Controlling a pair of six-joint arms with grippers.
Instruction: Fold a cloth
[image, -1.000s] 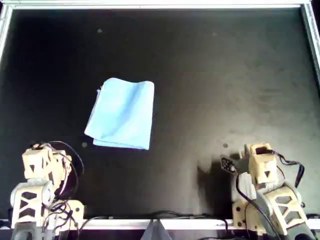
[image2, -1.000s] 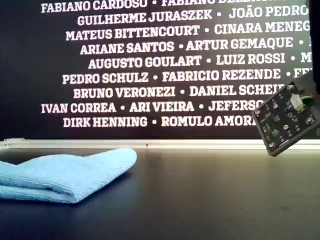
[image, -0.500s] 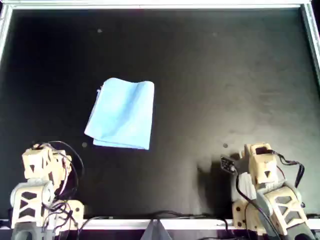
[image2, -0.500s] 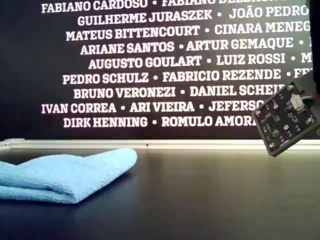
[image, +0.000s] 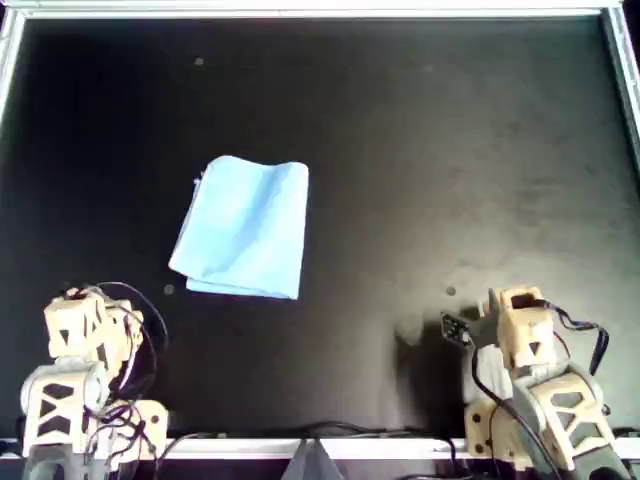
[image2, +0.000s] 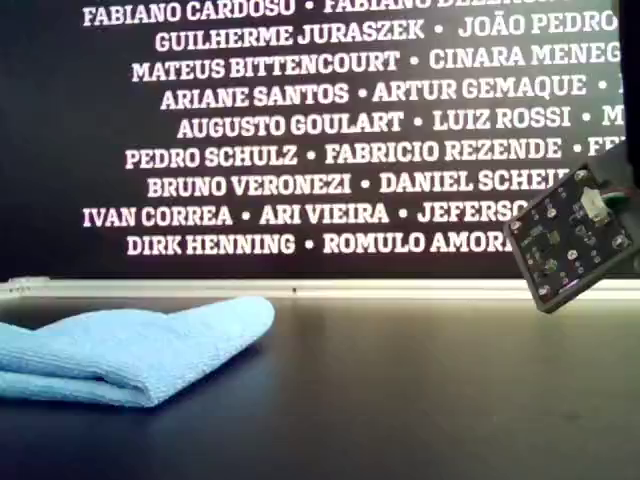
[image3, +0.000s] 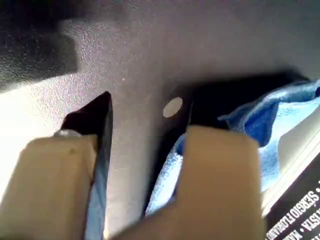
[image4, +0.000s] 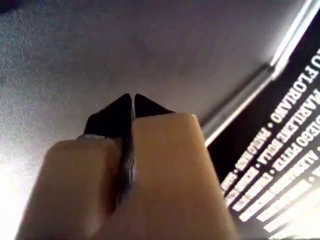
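Note:
The cloth (image: 245, 228) is light blue and lies folded into a rectangle on the black table, left of centre in the overhead view. It shows as a low layered pile (image2: 130, 345) at the exterior view's left. My left arm (image: 85, 335) rests at the overhead view's bottom left, short of the cloth. My left gripper (image3: 145, 114) is open and empty, with the cloth (image3: 282, 115) beyond its fingers. My right arm (image: 520, 335) rests at the overhead view's bottom right, far from the cloth. My right gripper (image4: 131, 101) is shut on nothing.
A metal rim (image: 320, 10) frames the black table. A dark banner with white names (image2: 330, 130) stands behind the far edge. A small circuit board (image2: 570, 240) on an arm hangs at the exterior view's right. A pale dot (image: 168, 290) marks the table near the cloth.

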